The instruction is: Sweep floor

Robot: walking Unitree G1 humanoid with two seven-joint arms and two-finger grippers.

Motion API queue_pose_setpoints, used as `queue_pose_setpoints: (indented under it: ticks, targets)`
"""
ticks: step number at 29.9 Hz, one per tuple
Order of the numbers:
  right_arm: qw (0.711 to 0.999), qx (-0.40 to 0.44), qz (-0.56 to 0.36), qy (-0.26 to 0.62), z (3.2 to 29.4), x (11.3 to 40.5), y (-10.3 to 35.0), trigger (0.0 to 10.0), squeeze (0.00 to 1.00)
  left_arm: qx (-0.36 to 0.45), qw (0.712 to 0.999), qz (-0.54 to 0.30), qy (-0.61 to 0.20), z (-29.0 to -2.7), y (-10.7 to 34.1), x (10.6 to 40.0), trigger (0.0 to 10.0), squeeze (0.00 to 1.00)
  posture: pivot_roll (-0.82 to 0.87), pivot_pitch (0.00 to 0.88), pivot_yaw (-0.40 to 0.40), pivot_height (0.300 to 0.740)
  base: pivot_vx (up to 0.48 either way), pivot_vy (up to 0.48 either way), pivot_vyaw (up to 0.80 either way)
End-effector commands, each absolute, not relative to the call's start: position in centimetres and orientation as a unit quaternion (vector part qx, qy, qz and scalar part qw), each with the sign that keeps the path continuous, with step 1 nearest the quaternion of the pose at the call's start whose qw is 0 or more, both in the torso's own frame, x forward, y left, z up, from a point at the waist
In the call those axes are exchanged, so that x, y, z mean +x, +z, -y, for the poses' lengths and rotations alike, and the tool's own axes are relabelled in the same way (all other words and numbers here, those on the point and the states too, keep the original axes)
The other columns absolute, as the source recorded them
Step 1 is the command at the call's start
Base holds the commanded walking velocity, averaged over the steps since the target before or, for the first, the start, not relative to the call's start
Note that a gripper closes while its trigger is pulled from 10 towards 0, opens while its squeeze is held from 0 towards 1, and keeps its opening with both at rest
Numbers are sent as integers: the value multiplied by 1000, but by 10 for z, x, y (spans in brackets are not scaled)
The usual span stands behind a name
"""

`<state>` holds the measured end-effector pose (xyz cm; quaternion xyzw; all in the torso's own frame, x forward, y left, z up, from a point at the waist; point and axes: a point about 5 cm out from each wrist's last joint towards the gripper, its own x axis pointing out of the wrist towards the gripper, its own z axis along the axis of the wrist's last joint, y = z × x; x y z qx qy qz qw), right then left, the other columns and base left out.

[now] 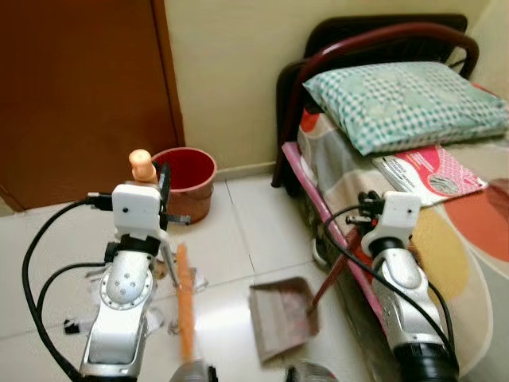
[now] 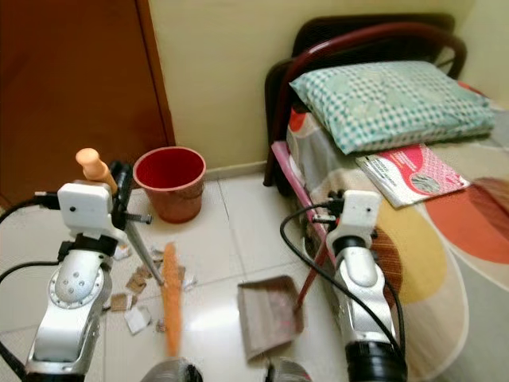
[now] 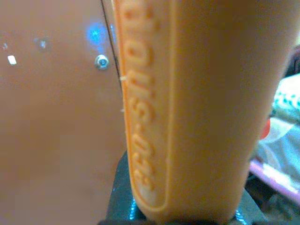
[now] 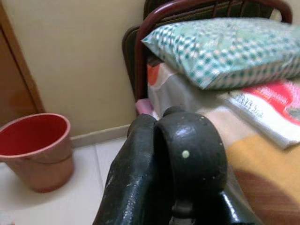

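The left gripper (image 2: 119, 187) is mostly hidden behind its white wrist block, so the fingers themselves are hard to see. It grips one broom (image 2: 169, 294) near the top of the handle; the left wrist view shows the orange grip pressed close against the lens, with raised lettering, blurred. The orange knob of the handle sticks up above the wrist. A thin metal shaft slants down to the long orange brush head, which rests on the white floor tiles (image 2: 231, 215).

The right gripper (image 2: 328, 227) is also blocked by its own wrist block. In the right wrist view two black rounded parts sit pressed together, but it is not possible to tell whether the fingers pinch anything. A thin dark red handle rises from one brown dustpan (image 2: 270, 318) toward this gripper; the dustpan lies flat on the tiles just right of the brush head.

Several scraps of paper litter (image 2: 135, 298) lie on the tiles left of the brush, too small to count surely.

One red bucket (image 2: 169, 183) stands by the wall beside a brown door (image 2: 71, 87). At right, a bed (image 2: 445, 231) is cut off by the edge; it carries one checked pillow (image 2: 390, 99) and one pink magazine (image 2: 409, 177).
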<state>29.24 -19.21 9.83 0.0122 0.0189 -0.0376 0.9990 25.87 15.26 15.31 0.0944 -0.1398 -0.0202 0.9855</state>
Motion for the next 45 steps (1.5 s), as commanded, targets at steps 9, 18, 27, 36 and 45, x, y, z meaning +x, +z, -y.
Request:
queue_pose_setpoints:
  ticks: [9, 18, 27, 36, 45]
  targets:
    - [999, 11, -3, -40, 192, 298, 103, 10000, 0, 100, 978, 177, -47, -142, 168, 258, 10000, 0, -68, 64, -8, 740, 0, 0, 0]
    - [999, 6, 1, -36, 182, 303, 103, 10000, 0, 101, 978, 167, -79, -134, 162, 259, 10000, 0, -60, 75, -11, 740, 0, 0, 0]
    - [996, -4, -61, -62, 189, 303, 88, 10000, 0, 114, 978, 139, -103, -120, 141, 267, 10000, 0, -73, 93, -14, 740, 0, 0, 0]
    - [981, -23, -181, -69, 203, 279, 62, 10000, 0, 108, 979, 134, -109, -117, 137, 267, 10000, 0, -88, 103, -10, 740, 0, 0, 0]
    - [958, 6, -285, -36, 207, 257, 58, 10000, 0, 98, 980, 129, -111, -113, 136, 270, 10000, 0, -91, 105, -15, 740, 0, 0, 0]
